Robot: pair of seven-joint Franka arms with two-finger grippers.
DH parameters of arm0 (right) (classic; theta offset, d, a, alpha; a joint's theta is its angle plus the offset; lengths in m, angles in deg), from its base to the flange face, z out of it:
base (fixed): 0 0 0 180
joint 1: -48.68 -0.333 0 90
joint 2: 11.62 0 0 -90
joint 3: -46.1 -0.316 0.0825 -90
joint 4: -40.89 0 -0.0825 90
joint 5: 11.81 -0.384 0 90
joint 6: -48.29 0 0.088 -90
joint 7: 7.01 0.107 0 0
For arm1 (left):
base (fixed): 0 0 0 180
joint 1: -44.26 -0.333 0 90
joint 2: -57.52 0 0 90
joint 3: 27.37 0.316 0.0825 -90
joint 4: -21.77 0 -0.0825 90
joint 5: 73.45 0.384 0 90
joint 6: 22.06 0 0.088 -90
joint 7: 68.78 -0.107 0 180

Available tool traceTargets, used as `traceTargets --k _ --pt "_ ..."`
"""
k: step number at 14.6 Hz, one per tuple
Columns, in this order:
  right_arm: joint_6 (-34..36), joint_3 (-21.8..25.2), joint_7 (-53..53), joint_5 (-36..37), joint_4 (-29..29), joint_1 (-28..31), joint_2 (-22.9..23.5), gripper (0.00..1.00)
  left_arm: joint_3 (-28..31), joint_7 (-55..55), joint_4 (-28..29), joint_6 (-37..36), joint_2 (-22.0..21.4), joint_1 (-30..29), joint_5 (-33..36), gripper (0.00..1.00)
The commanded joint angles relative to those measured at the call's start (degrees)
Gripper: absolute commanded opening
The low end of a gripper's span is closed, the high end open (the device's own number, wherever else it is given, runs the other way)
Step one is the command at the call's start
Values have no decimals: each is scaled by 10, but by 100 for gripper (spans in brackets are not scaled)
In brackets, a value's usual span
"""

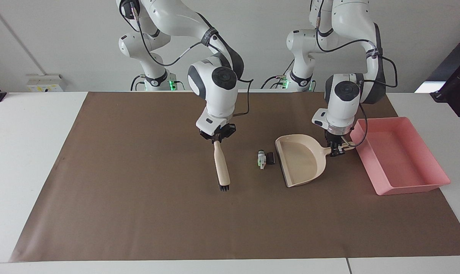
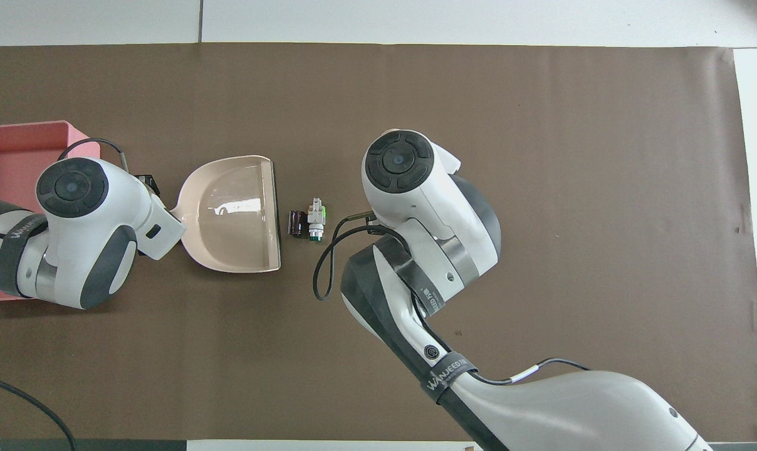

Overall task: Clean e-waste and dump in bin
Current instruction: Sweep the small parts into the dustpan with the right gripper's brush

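Two e-waste scraps lie side by side on the brown mat: a white and green one (image 1: 261, 159) (image 2: 316, 219) and a black-brown block (image 1: 270, 158) (image 2: 297, 223). My left gripper (image 1: 337, 149) is shut on the handle of a beige dustpan (image 1: 300, 160) (image 2: 237, 216), whose open mouth faces the scraps a short gap away. My right gripper (image 1: 216, 139) is shut on the top of a wooden brush (image 1: 221, 165), which hangs bristles down over the mat beside the scraps, toward the right arm's end. The right wrist hides the brush in the overhead view. The pink bin (image 1: 397, 154) (image 2: 15, 144) stands beside the dustpan's handle.
The brown mat (image 1: 138, 213) covers most of the white table (image 1: 24, 152). The bin sits at the mat's edge at the left arm's end. Nothing else lies on the mat.
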Motion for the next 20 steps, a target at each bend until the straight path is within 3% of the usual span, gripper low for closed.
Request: traceTargets --k 1,6,9,13,17,20 --pt "-21 -1 20 -13 15 -24 25 0 6 13 -10 -42 -5 22 19 0" --pt "-38 -37 22 -43 -6 -33 28 0 5 104 -4 -53 -10 71 113 0" --pt "-41 -65 37 -65 -13 -33 24 0 5 109 -1 -64 -10 83 119 0" --pt "-140 -97 46 -106 -68 -31 18 0 4 108 4 -68 -10 85 120 0" --pt "-192 -114 25 -214 -58 -33 27 0 3 108 24 -61 -18 83 120 0" --pt "-251 -118 26 -244 -53 -52 28 0 3 105 29 -41 -19 75 118 0"
